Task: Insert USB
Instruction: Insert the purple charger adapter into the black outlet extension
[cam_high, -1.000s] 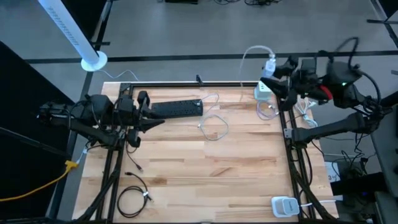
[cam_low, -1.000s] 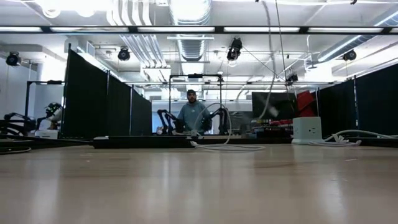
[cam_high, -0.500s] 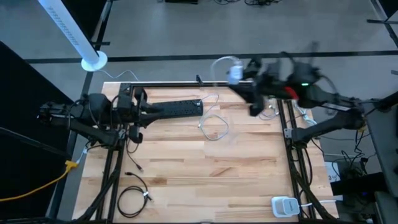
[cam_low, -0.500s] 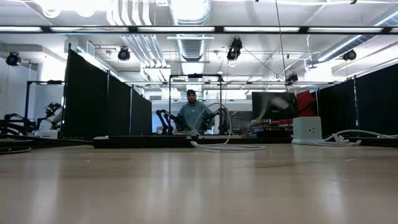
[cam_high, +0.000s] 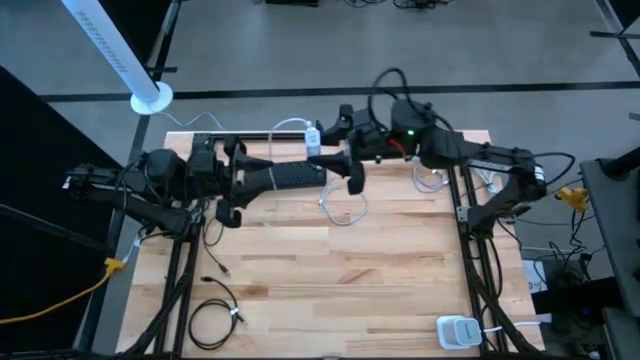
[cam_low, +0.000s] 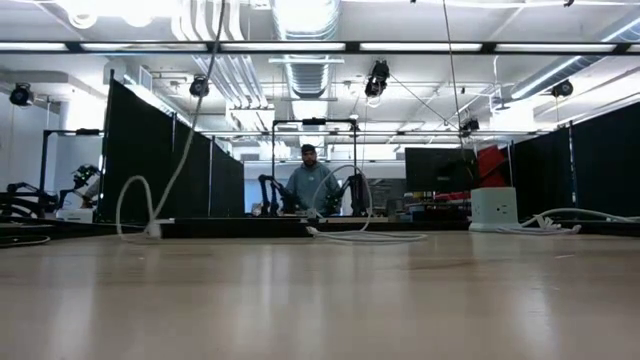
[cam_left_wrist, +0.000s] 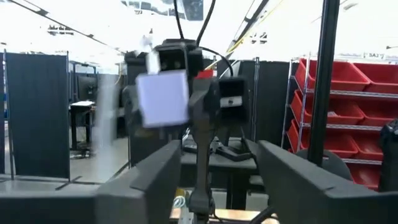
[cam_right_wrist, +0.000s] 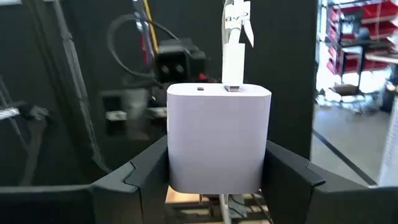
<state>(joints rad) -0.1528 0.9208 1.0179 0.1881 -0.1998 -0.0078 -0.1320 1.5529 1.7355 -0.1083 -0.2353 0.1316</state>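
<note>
A white charger block with a white cable's plug in its top face sits between the fingers of my right gripper. In the high view this gripper hangs over the far edge, by the right end of the black power strip. The strip lies flat on the table. My left gripper is open with nothing in it, raised over the strip's left end and facing the charger. The charger's cable hangs in a loop. My right gripper pinches the charger block by two opposite side faces, one finger on each side. The fingers come in about level from the table's right. The block is lifted clear of the table, with the plugged-in cable rising from its upper face.
Loose white cables lie right of the strip. A coiled black cable lies near the front left corner and a white hub at the front right. A white box stands far right. A person sits beyond the table.
My right gripper has swept from the far right corner toward the table's left along the far edge, carrying the charger, and has ended by the strip's right end. The white cable has trailed after it. The strip has stayed where it was.
</note>
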